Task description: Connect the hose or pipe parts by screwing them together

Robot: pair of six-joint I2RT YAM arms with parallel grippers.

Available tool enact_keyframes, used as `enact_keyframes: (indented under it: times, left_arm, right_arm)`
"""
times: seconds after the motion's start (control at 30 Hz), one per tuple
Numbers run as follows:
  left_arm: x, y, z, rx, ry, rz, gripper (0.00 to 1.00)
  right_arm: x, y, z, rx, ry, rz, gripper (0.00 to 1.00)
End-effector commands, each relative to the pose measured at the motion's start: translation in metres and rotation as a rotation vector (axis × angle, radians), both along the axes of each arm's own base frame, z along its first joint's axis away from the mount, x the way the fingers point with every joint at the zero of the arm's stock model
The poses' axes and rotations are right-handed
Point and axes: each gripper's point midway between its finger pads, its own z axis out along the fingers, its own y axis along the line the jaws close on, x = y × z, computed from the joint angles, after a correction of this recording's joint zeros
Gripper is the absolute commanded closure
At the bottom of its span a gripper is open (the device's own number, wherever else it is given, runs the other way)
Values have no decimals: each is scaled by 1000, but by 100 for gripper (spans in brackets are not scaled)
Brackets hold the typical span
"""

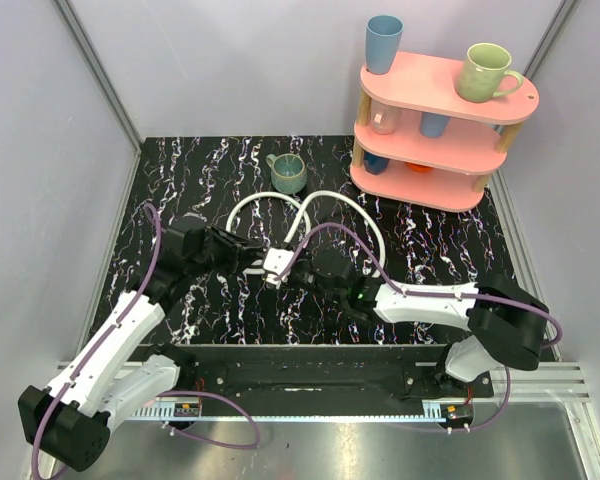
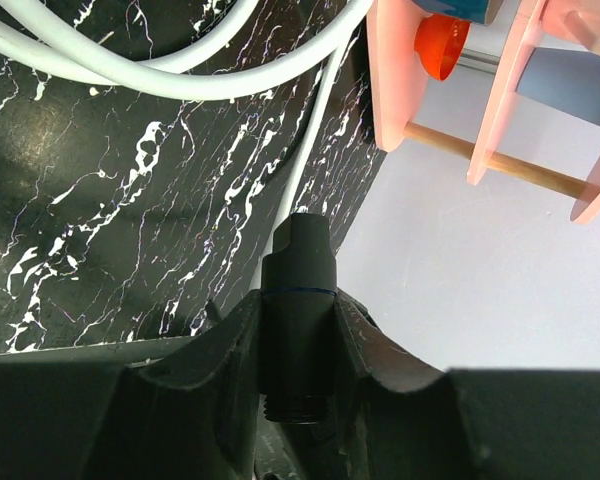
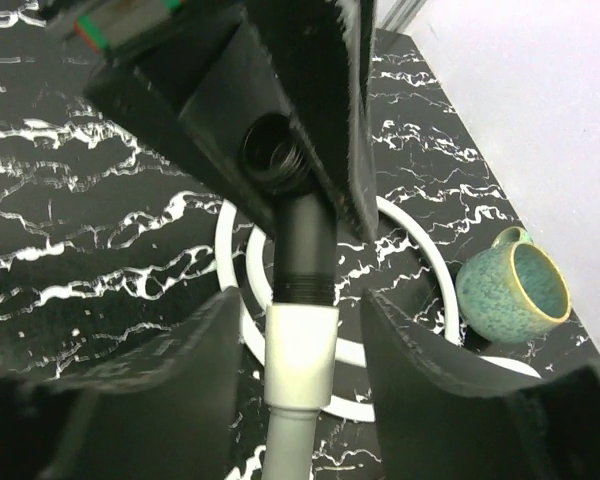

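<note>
Black marble-patterned table (image 1: 210,180) fills the booth between pale walls. A pink shelf (image 1: 435,150) of cups stands at its far right corner, and a green mug (image 1: 287,173) stands near the far middle. One white hose lies looped on the table just in front of the mug, its curves overlapping.

The left gripper (image 1: 248,258) is clamped tight on a black fitting (image 2: 298,290). In the left wrist view its fingers (image 2: 220,360) press both sides of the fitting, and the white hose runs behind it across the table.

The right gripper (image 3: 300,330) faces it near the middle of the table. Its jaws are parted, with one finger (image 3: 170,380) on each side of the white sleeve (image 3: 300,355) of the hose. A gap shows on both sides, so they do not pinch the sleeve.

Beyond the sleeve, a black tip (image 3: 305,245) reaches the mouth of the threaded opening (image 3: 275,155) held in the left gripper. Whether the threads have caught cannot be told.
</note>
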Motion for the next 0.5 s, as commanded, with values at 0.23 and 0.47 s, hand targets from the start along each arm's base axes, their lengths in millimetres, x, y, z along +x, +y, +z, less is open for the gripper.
enact_keyframes:
  times: [0.23, 0.47]
  left_arm:
    - [-8, -19, 45, -104, -194, -137, 100]
    - [-21, -32, 78, -32, -821, -380, 100]
  right_arm:
    - [7, 15, 62, 131, -35, -66, 100]
    - [-5, 18, 76, 211, 190, 76, 100]
